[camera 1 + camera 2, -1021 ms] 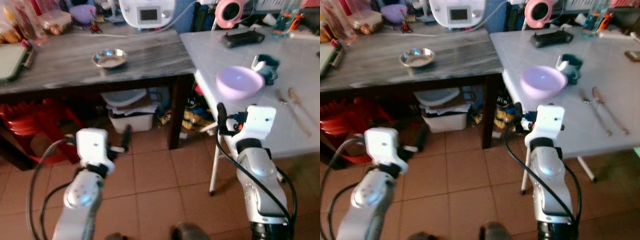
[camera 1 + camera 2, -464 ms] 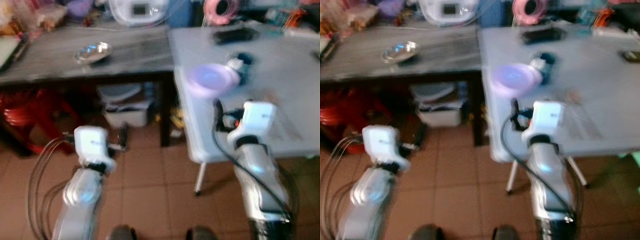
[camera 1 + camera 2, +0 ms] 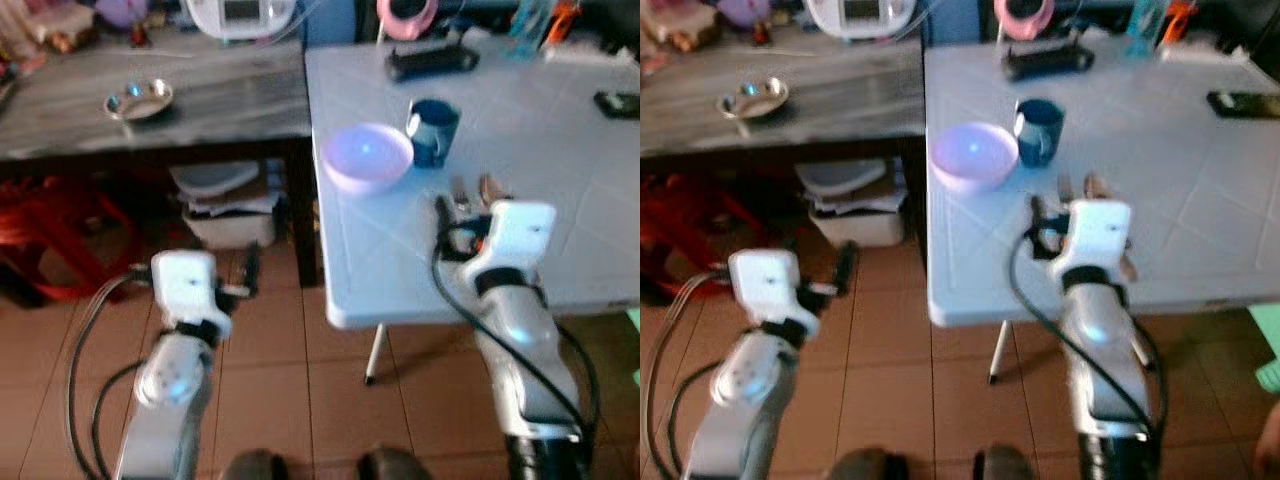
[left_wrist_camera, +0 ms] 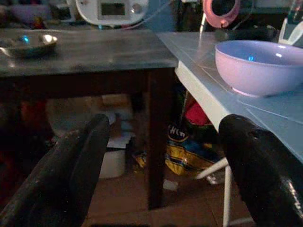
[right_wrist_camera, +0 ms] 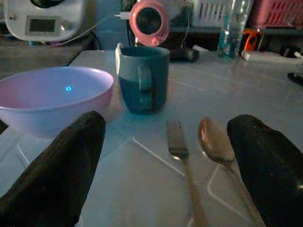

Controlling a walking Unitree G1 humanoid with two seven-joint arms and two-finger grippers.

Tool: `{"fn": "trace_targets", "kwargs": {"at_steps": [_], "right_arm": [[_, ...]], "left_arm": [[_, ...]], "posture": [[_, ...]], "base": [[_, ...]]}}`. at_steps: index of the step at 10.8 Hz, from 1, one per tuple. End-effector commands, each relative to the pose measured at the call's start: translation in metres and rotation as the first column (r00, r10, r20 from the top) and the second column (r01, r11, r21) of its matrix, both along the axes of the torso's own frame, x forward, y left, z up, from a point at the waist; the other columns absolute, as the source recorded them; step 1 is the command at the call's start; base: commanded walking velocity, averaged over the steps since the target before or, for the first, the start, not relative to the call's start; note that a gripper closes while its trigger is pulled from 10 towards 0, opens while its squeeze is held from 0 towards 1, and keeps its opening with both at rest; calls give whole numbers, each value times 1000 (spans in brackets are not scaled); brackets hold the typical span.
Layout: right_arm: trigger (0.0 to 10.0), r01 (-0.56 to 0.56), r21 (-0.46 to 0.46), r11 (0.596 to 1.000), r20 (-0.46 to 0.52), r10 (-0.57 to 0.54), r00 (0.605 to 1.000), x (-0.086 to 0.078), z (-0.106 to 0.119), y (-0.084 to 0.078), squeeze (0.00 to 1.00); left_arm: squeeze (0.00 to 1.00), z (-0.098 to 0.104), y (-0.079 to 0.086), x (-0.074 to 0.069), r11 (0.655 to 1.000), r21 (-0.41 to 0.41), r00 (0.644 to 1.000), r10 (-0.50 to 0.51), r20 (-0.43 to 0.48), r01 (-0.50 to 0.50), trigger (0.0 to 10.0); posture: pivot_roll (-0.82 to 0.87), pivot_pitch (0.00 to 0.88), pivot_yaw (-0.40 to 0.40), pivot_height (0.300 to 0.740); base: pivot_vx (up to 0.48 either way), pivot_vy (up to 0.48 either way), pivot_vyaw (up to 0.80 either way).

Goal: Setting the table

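Right pincer (image 5: 161, 189) now over fork (image 5: 182, 156), spoon (image 5: 218, 142)

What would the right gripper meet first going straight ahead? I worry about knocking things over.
Likely the mug, with the fork and spoon lying below the open fingers of the right gripper; depth is unclear.
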State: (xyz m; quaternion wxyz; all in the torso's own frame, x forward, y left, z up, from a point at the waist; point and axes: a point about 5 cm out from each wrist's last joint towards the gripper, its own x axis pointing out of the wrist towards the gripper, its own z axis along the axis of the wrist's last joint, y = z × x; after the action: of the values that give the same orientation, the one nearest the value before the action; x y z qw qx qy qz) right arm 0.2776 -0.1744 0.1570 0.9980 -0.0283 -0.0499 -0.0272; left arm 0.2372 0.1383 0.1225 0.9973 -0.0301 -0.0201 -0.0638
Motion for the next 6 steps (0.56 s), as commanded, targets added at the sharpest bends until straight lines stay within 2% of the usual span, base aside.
{"fn": "trace_targets", "kwargs": {"at_steps": [1, 3, 6], "right_arm": [[10000, -22, 2, 1000, -2, 22, 1000, 0, 0, 5, 0], [10000, -32, -12, 999, 1, 32, 999, -2, 0, 7, 0], [10000, -36, 11, 999, -8, 37, 999, 0, 0, 9, 0]], "left_arm": [[0, -3, 7, -1, 999, 27, 999, 32, -15, -32, 10000], [0, -4, 12, -1, 997, 36, 997, 76, -18, -75, 10000], [0, -4, 12, -1, 996, 33, 996, 83, -19, -82, 10000]], "posture": [[-27, 80, 53, 740], [-25, 82, 54, 740], [-24, 80, 47, 740]], "base": [[0, 0, 0], [0, 0, 0], [0, 0, 0]]}}
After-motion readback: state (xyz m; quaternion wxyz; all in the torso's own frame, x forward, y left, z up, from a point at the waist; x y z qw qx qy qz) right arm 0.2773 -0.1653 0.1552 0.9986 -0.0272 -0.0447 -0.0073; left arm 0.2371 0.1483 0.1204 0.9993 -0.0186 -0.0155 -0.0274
